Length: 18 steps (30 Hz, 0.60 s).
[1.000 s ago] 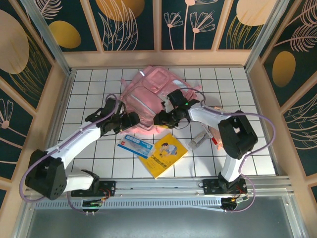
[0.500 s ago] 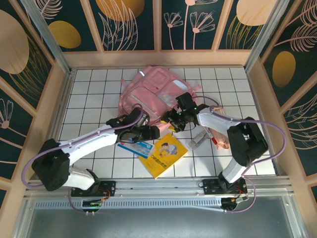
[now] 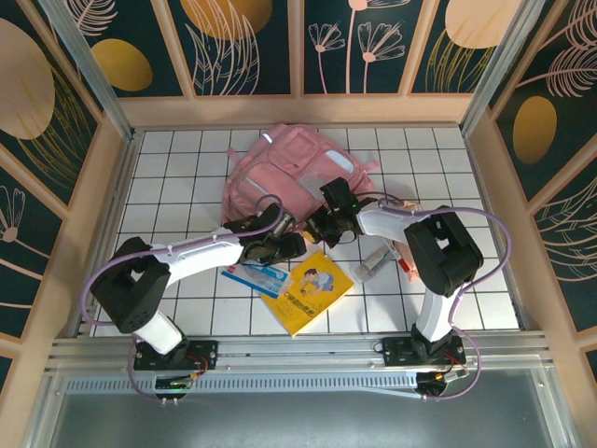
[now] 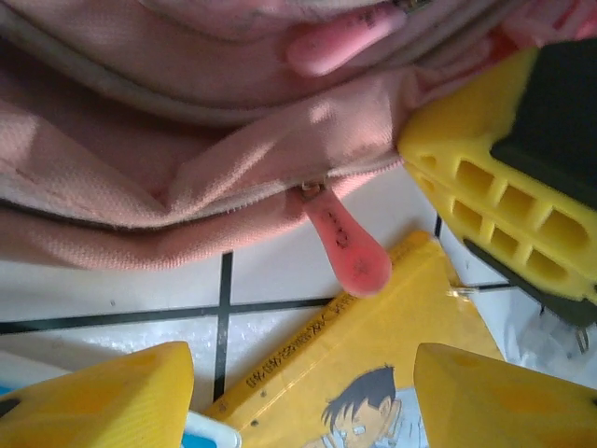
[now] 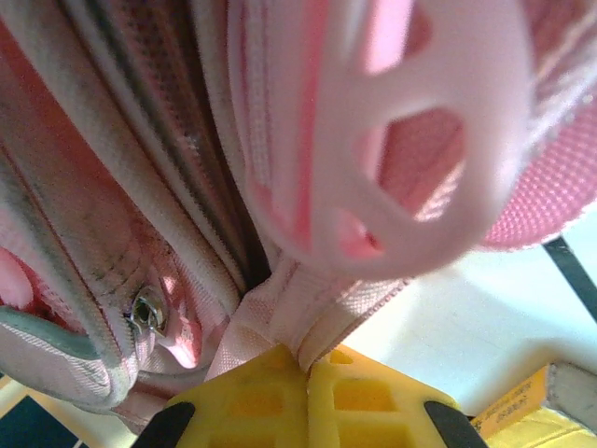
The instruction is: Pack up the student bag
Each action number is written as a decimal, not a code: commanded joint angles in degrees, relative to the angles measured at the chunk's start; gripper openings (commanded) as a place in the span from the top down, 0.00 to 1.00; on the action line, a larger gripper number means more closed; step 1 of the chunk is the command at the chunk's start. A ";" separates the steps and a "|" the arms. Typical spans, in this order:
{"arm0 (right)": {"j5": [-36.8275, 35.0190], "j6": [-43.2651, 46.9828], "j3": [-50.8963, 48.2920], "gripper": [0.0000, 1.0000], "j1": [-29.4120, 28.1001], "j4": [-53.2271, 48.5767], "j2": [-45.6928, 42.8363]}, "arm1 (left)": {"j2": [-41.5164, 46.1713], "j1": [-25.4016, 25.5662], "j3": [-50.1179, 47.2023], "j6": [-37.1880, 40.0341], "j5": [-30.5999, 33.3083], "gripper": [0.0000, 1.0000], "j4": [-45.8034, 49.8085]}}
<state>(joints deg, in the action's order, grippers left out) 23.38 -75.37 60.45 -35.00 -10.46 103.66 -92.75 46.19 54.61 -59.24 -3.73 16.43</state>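
Our right gripper (image 5: 308, 397) has its yellow fingers pressed together on a fold of pink fabric at the near edge of the student bag (image 3: 284, 168). The fold runs up from the pinch into the bag's seams. Just above the pinch a pink plastic loop (image 5: 410, 140) on the bag blocks much of our wrist view. Left of it a small metal zip slider (image 5: 145, 311) sits in one of the bag's zip tracks.

Our left gripper (image 4: 298, 392) stands with its fingers apart and holds nothing, just off the bag's near edge and left of the right gripper. A pink zip pull (image 4: 347, 247) hangs from the bag's hem above the gap between those fingers. Its tip reaches the corner of a yellow book (image 4: 373, 364) that lies against the bag's near side.

A blue and white packet (image 3: 257, 275) lies just left of the book, also on the bag's near side. Off the bag's near right corner lies a small grey and white item (image 3: 373, 262) that we cannot identify.

The bag itself lies flat on the white tiled table (image 3: 168, 187), beyond both grippers.
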 commanded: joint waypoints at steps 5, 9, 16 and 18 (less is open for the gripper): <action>-1.82 -0.64 1.70 1.00 -0.61 -0.18 -2.41 | -4.71 0.38 6.38 -2.65 6.21 0.38 2.33; -1.84 -0.17 2.30 1.00 -0.68 -0.45 -2.74 | -8.11 0.37 9.18 -0.46 6.45 0.42 3.63; -2.19 0.58 3.10 1.00 -0.31 -0.92 -2.36 | -8.75 0.36 8.61 3.00 7.13 0.65 6.98; -2.43 0.62 3.04 1.00 0.00 -0.98 -2.32 | -8.35 0.33 8.45 4.44 7.89 0.72 7.69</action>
<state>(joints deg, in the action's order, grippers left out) 21.06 -75.37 61.34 -34.98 -10.98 103.37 -101.27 46.52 63.51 -57.10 2.09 20.95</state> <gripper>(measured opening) 0.049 0.298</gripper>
